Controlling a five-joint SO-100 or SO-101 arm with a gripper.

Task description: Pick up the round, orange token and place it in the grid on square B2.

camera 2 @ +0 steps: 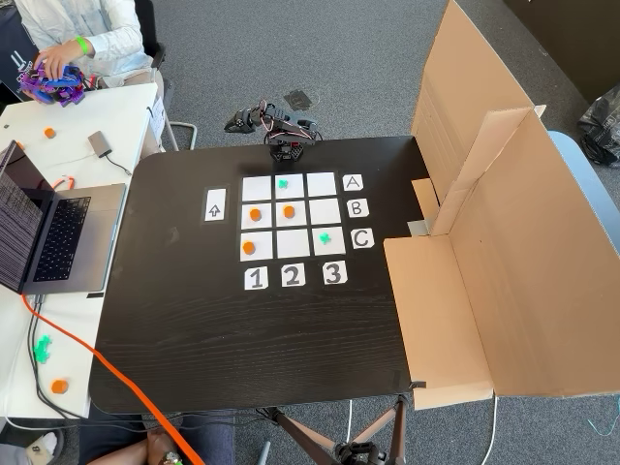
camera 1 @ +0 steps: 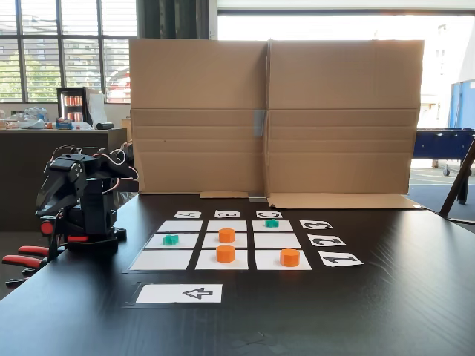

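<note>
Orange token (camera 1: 226,235) on white square B2 (camera 2: 289,217); grid (camera 2: 255,189) white w/ black gaps; green crosses (camera 1: 171,239); black table (camera 2: 242,329); brown cardboard (camera 1: 274,119); black arm (camera 1: 78,196) w/ red bits.

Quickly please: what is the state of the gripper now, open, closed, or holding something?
Gripper: cannot be told; the arm is folded at the table edge and the fingers are not clear. No token is seen in it.

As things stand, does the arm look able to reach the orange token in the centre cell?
Probably yes. The folded arm sits at the table edge by row A; only a low green cross lies between it and the orange token.
</note>
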